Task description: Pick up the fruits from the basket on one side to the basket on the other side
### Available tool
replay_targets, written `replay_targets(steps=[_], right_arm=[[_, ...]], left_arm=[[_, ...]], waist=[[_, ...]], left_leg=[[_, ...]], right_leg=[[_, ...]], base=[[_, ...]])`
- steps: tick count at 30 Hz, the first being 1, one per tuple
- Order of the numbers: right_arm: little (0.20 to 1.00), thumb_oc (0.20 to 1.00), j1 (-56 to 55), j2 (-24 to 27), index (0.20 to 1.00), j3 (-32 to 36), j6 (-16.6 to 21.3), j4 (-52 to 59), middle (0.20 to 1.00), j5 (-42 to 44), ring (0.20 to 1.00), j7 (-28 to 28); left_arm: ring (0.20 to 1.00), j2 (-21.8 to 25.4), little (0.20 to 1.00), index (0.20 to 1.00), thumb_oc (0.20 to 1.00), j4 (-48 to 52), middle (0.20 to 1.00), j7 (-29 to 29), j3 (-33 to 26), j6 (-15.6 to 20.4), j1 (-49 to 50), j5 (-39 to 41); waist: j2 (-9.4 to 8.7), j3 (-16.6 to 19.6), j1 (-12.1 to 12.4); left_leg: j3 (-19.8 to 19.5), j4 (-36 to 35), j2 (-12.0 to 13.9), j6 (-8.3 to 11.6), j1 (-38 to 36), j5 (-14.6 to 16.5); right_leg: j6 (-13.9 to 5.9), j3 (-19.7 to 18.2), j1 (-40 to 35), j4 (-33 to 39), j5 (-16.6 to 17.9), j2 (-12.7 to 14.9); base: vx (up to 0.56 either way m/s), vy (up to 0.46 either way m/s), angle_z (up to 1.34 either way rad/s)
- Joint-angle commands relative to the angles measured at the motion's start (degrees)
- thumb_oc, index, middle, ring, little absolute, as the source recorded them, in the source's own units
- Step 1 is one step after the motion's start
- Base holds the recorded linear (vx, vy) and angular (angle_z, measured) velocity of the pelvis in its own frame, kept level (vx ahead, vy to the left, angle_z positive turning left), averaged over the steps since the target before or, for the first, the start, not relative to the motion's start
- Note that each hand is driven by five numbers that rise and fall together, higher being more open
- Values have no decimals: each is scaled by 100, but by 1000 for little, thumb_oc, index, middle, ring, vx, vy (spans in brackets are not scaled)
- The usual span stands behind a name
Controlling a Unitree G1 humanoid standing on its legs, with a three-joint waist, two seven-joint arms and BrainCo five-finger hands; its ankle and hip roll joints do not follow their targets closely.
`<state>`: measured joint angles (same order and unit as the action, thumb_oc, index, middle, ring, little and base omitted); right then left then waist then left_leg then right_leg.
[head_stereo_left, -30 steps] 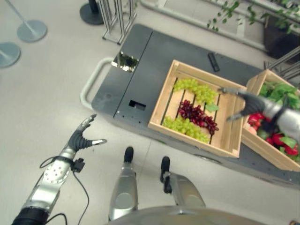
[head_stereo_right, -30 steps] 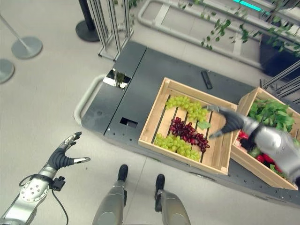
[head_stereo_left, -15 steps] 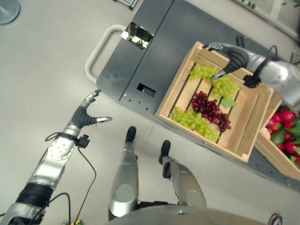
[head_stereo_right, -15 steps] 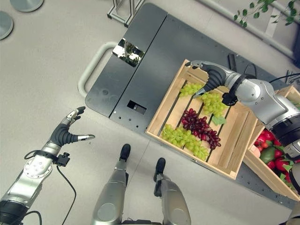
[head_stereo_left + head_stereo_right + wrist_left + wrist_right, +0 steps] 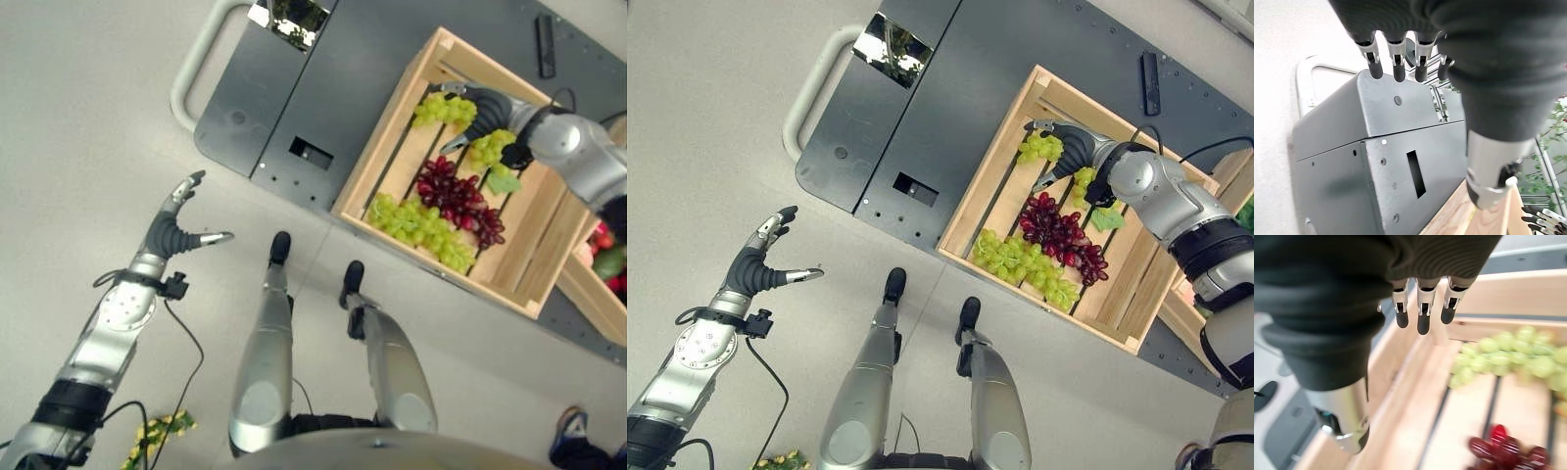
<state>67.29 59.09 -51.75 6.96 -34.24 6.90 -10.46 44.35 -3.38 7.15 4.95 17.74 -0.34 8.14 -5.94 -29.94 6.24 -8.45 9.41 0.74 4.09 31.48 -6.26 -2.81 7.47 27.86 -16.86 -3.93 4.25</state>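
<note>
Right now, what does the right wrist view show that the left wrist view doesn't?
The right wrist view has the right hand, fingers straight, over the green grapes and red grapes on the crate's slats. The left wrist view instead has the left hand, open, out before the grey cart and its looped handle. Both share the wooden crate, which the left wrist view catches as a corner.

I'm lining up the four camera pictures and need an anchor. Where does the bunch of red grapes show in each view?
Left eye view: red grapes in the middle of the wooden crate, right of centre.
Right eye view: mid-crate, just below the right hand.
Left wrist view: not in it.
Right wrist view: at the lower edge, past the fingers.
Shared landmark: the crate's pale slats.
</note>
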Motion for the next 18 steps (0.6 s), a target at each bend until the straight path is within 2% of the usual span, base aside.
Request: replay_targets(steps=[1,6,11,13,18], right_arm=[[1000,1000,769,90,1000,-264,-65,-286,1000,-405,1000,243],[1000,1000,876,-44,1000,-184,-94,-125,1000,-577,1000,357],[1000,1000,775,225,1000,42,-55,583,1000,-625,1000,406],[1000,1000,667,534,1000,48,-27,965,1000,-615,1000,236],[1000,1000,478,832,1000,-40,-62,777,1000,-485,1000,20]], left_arm=[[1000,-39,1000,1000,1000,554,1000,192,-415,105,160,39],[1000,-103,1000,1000,1000,456,1000,291,-472,64,127,-29],[1000,-119,1000,1000,1000,409,1000,388,-601,54,160,-116],[1000,-84,1000,1000,1000,425,1000,352,-710,71,238,-129],[1000,16,1000,1000,1000,426,1000,278,-715,89,312,-119]], waist=[[9,14,-151],[-33,14,-182],[-104,14,-224],[-149,15,-246],[-197,14,-242]], left_leg=[[118,535,-250,-140,-37,462],[118,531,-265,-151,-30,475],[117,510,-266,-160,-128,510],[117,495,-258,-161,-179,527],[123,502,-247,-156,-159,522]], right_leg=[[-254,-66,106,127,555,27],[-253,-81,93,139,544,20],[-252,-92,-13,182,515,26],[-265,-89,-76,228,518,31],[-270,-94,-96,289,558,8]], base=[[12,-14,4],[4,-4,1],[0,0,0],[0,0,0],[-10,6,5]])
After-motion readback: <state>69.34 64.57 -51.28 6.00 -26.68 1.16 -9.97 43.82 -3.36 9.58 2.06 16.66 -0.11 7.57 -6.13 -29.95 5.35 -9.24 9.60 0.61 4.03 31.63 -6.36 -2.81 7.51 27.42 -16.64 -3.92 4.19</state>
